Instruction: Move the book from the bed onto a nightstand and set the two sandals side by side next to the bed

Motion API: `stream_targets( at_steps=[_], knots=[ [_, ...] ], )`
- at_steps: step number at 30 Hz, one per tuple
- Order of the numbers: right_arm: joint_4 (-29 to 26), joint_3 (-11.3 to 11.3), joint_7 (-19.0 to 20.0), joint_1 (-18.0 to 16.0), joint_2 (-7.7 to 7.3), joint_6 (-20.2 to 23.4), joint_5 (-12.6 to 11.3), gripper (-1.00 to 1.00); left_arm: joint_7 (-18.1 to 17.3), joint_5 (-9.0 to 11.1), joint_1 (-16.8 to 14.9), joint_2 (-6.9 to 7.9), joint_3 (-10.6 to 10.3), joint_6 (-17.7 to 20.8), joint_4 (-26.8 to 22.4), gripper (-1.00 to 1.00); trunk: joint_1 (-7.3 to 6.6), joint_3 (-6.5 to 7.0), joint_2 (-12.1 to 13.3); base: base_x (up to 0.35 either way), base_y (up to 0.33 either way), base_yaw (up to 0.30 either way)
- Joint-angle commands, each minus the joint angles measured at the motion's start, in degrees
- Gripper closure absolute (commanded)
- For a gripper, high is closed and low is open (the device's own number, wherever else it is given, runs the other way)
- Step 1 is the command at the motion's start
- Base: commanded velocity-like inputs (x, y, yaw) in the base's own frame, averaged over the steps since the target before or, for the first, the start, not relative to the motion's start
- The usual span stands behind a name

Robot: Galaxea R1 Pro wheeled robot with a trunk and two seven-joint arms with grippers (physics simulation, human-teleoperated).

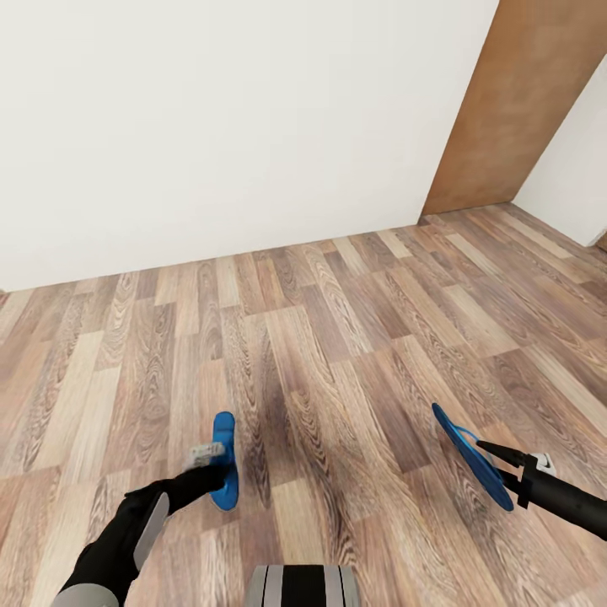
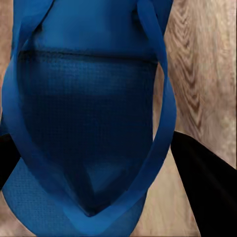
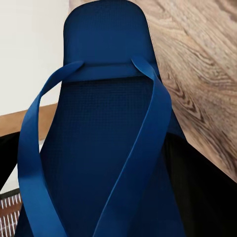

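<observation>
Wood-plank floor (image 1: 337, 337) stretches to a plain white wall (image 1: 236, 126), with a brown door panel (image 1: 523, 101) at the far right. Each arm carries one bright blue sandal above the floor: the left gripper (image 1: 221, 468) is pinched on the left sandal (image 1: 224, 459), the right gripper (image 1: 497, 472) pinched on the right sandal (image 1: 472, 455), the two well apart. Both sandals look thin, light and bendy, so a hold on the sole edge near the straps (image 3: 148, 128) seems safest.

Two blue sandals (image 1: 224, 459) (image 1: 472, 455), two end effectors (image 1: 209, 462) (image 1: 506, 472)
</observation>
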Motion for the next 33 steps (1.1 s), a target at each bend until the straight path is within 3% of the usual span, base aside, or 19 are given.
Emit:
stream_targets(
  at_steps=[1, 2, 4, 7, 9, 11, 14, 17, 19, 23, 25, 28, 31, 33],
  knots=[
    [0.01, -0.07, 0.08, -0.02, 0.00, 0.17, 0.16, 1.00, -4.48, 0.20, 0.12, 0.54, 1.64, 0.47, -0.02, 1.00, -0.03, 0.19, 0.00, 0.000, 0.000, 0.000],
    [0.01, -0.07, 0.07, -0.02, 0.00, 0.17, 0.16, 1.00, -6.46, 0.18, 0.18, 0.89, 2.45, 0.47, -0.02, 1.00, -0.06, 0.41, 0.02, 0.000, 0.000, 0.000],
    [0.01, -0.09, 0.09, -0.02, 0.01, 0.17, 0.16, 1.00, -17.36, 0.30, 0.51, 4.93, 8.16, 0.47, 0.20, 1.00, -0.11, 0.85, 0.04, 0.000, 0.000, 0.000],
    [0.01, -0.04, 0.07, -0.02, 0.01, 0.17, 0.16, 1.00, -31.42, 0.43, 1.46, 9.32, 13.03, 0.46, 1.87, 1.00, -0.19, 1.52, 0.08, 0.000, 0.000, 0.000],
    [0.01, 0.02, 0.05, -0.02, 0.01, 0.10, 0.16, 1.00, -39.86, 0.10, 2.20, 10.69, 14.82, 0.43, 4.70, 1.00, -0.24, 1.96, 0.11, 0.000, 0.000, 0.000],
    [0.01, 0.02, -0.03, -0.02, 0.02, -0.02, 0.16, 1.00, -43.32, -0.10, 2.54, 11.20, 15.52, 0.26, 6.81, 1.00, -0.29, 2.40, 0.14, 0.000, 0.000, 0.000],
    [-0.44, 0.34, -0.18, -0.02, 0.08, -0.98, 0.31, 1.00, -44.88, -0.36, 2.74, 11.61, 15.96, -0.16, 11.77, 1.00, -0.37, 3.07, 0.18, 0.000, 0.000, 0.000],
    [-0.63, 0.79, -0.20, 0.00, 0.18, -3.71, 1.32, 1.00, -45.27, -0.41, 2.78, 11.73, 16.05, -0.31, 13.19, 1.00, -0.44, 3.73, 0.22, 0.000, 0.000, 0.000],
    [-0.51, 1.88, -0.07, 0.08, 0.24, -7.22, 4.50, 1.00, -45.42, -0.42, 2.79, 11.77, 16.07, -0.42, 13.64, 1.00, -0.50, 4.18, 0.24, 0.000, 0.000, 0.000],
    [-0.01, 2.99, 0.04, 0.43, 0.27, -15.57, 15.27, 1.00, -45.57, -0.43, 2.79, 11.79, 16.02, -0.49, 13.93, 1.00, -0.60, 5.06, 0.30, 0.000, 0.000, 0.000],
    [0.66, 3.07, 0.05, 0.77, 0.30, -18.65, 17.98, 1.00, -45.57, -0.43, 2.79, 11.93, 16.03, -0.54, 13.97, 1.00, -0.65, 5.51, 0.32, 0.000, 0.000, 0.000],
    [8.56, 3.23, 0.06, 1.81, 0.35, -27.53, 20.83, 1.00, -45.53, -0.49, 2.79, 12.26, 15.93, -1.47, 14.78, 1.00, -0.73, 6.17, 0.36, 0.000, 0.000, 0.000],
    [20.02, 3.44, 0.12, 2.17, 0.35, -39.70, 21.72, 1.00, -45.52, -0.52, 2.79, 12.28, 15.84, -5.94, 18.61, 1.00, -0.80, 6.84, 0.40, 0.000, 0.000, 0.000],
    [22.20, 3.43, 0.13, 2.22, 0.35, -42.44, 21.80, 1.00, -45.52, -0.52, 2.79, 12.33, 15.83, -7.75, 20.54, 1.00, -0.86, 7.28, 0.43, 0.000, 0.000, 0.000]
  ],
)
